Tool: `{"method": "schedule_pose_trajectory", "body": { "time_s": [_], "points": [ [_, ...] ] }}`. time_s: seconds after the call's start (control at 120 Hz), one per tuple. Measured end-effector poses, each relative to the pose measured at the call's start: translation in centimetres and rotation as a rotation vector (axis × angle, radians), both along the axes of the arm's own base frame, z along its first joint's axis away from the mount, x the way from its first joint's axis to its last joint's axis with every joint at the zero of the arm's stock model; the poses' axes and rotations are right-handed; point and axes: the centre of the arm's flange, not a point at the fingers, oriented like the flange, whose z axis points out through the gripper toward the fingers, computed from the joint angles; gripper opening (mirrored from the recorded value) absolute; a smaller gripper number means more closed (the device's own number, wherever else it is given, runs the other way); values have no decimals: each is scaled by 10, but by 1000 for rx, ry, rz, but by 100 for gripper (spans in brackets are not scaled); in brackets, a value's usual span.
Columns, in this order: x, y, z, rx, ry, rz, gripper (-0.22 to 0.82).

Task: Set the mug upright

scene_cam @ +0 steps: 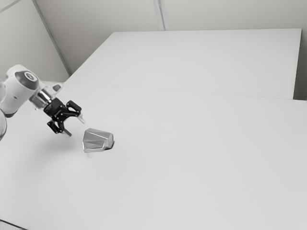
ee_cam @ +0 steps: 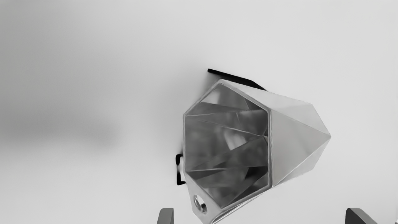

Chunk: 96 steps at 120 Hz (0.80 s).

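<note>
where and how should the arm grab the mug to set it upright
I'd bring the end effector down from above and close across opposite sides of the mug's body: it lies on its side, and the flat facets should suit two fingers. Avoid the holed tab by the rim.

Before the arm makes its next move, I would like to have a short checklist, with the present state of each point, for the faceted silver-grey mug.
1. Open black two-finger gripper: ok, the fingers stand well apart.
2. Gripper clear of the faceted silver-grey mug: ok, the exterior view shows a gap between them.
3. Mug upright on the smooth white table: not ok, it lies on its side.
4. Mug's open mouth located: ok, the wrist view looks into it.
5. Space around the mug free for turning it: ok, only bare table surrounds it in the exterior view.
6. Fingers at the right height to grasp: cannot tell.
</note>
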Motion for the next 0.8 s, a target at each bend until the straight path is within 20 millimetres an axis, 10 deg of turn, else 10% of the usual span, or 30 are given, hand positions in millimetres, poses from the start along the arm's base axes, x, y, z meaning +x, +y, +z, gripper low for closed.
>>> {"method": "schedule_pose_trajectory", "body": {
  "time_s": [0.55, 0.8],
  "points": [
    [12, -27, -56, -233, -79, 95, 60],
    [22, -27, -46, -156, -84, 22, 4]
  ]
}}
